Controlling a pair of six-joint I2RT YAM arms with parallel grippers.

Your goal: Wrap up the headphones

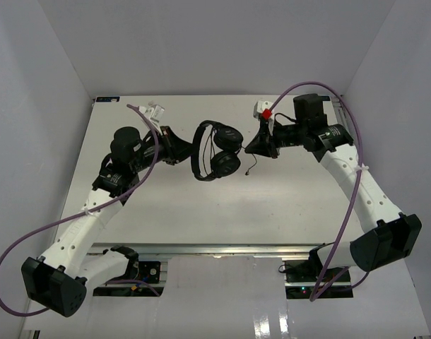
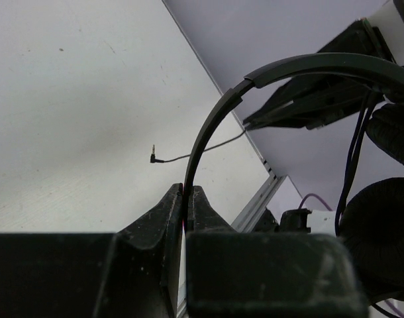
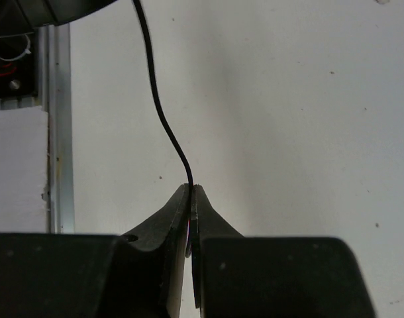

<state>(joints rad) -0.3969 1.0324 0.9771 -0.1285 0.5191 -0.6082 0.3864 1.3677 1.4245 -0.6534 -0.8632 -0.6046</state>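
The black headphones (image 1: 214, 150) hang in the air above the table's far middle, the ear cups side by side. My left gripper (image 1: 180, 147) is shut on the thin headband (image 2: 208, 129), holding it from the left. My right gripper (image 1: 252, 146) is shut on the thin black cord (image 3: 163, 122) just right of the ear cups. The cord's end with its plug (image 1: 248, 171) dangles below the right gripper; the plug also shows in the left wrist view (image 2: 153, 158). Cord loops run beside an ear cup (image 2: 381, 245).
The white table (image 1: 166, 205) is walled on three sides. Purple robot cables (image 1: 353, 176) arc over both arms. A metal rail (image 1: 222, 248) runs along the near edge by the arm bases.
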